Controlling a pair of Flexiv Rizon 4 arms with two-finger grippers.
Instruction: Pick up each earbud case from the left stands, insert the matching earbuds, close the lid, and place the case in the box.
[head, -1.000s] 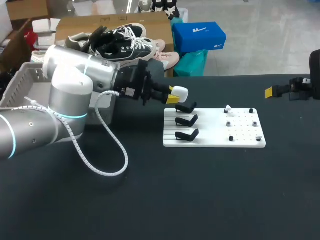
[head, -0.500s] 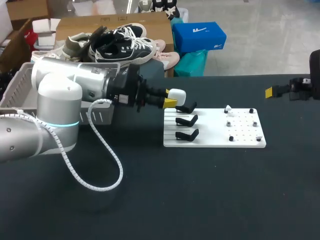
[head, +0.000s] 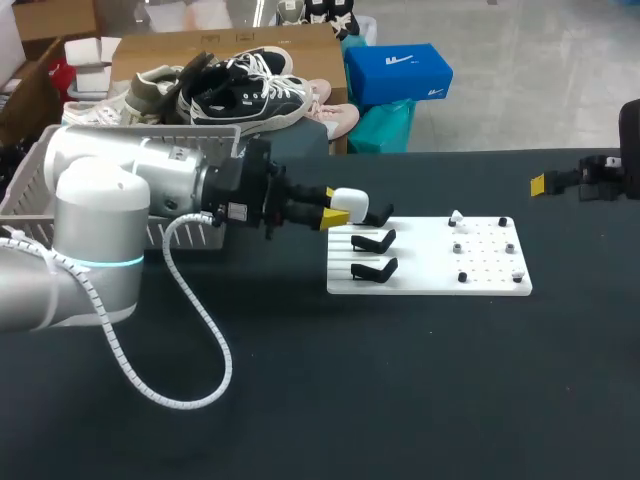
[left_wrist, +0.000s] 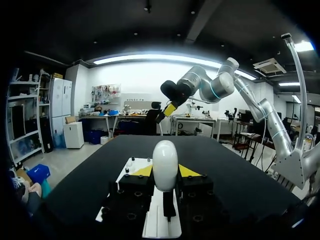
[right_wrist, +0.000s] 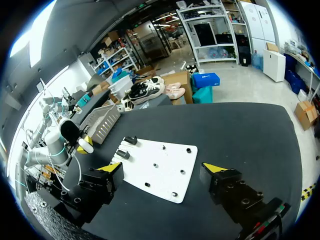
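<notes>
Head view: my left gripper (head: 338, 212) clenched on white earbud case (head: 350, 205), just beside top stand (head: 379, 213). Arm has drawn leftward, case risen slightly; I judge pickup done, earbuds next.
Left wrist: case upright between both fingers.
Right wrist: right gripper (right_wrist: 163, 169) splayed, empty, off to the right of white board (right_wrist: 150, 172).

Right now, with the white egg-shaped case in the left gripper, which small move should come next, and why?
Probably draw the white egg-shaped case away from the black hooked stands. The left gripper is shut on it, yet it hangs close beside the top stand, where turning it could knock that stand.
</notes>
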